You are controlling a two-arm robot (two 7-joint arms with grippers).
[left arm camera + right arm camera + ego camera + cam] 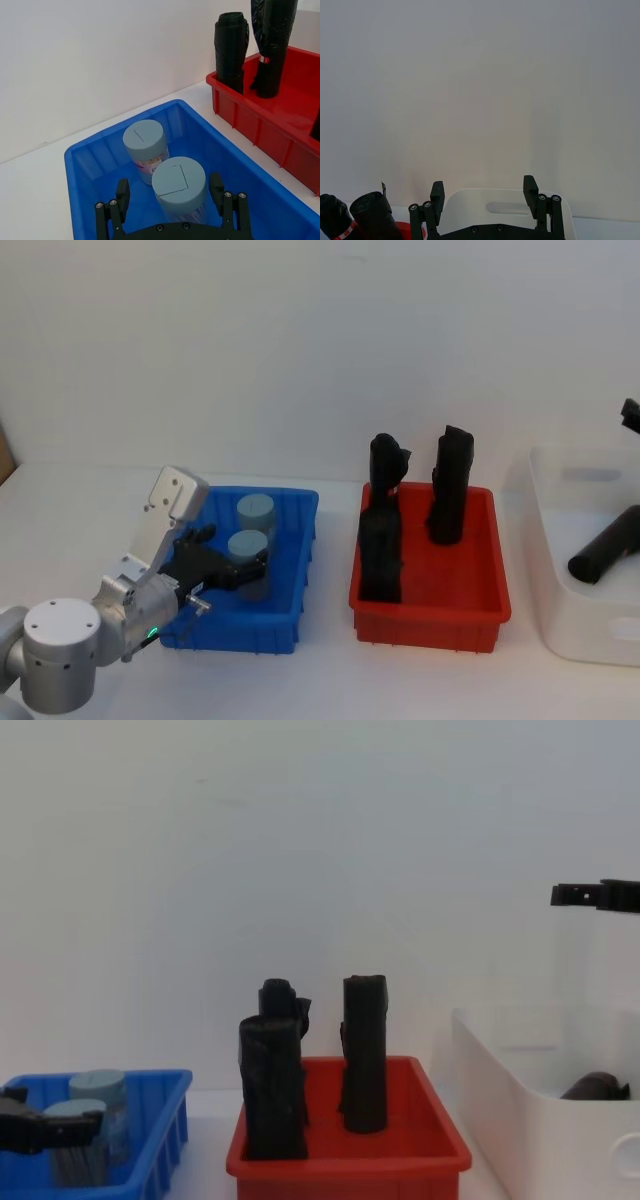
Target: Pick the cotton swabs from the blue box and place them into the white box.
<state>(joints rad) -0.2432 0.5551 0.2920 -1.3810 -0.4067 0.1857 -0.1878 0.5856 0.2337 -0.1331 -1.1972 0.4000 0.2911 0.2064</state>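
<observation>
Two cotton swabs tubs with grey-blue lids stand upright in the blue box (292,496): a near tub (247,543) (178,180) and a far tub (255,508) (145,139). My left gripper (232,562) (169,192) is lowered into the blue box (75,150), open, with one finger on each side of the near tub and small gaps showing. In the chest view the left gripper (50,1128) is level with that tub (72,1112). My right gripper (484,189) (590,896) hangs open and empty high above the white box (560,570) (470,200).
A red bin (430,615) (350,1160) with three tall black rolls (448,485) stands between the blue and white boxes. One black roll (605,545) lies inside the white box. A white wall closes the back of the table.
</observation>
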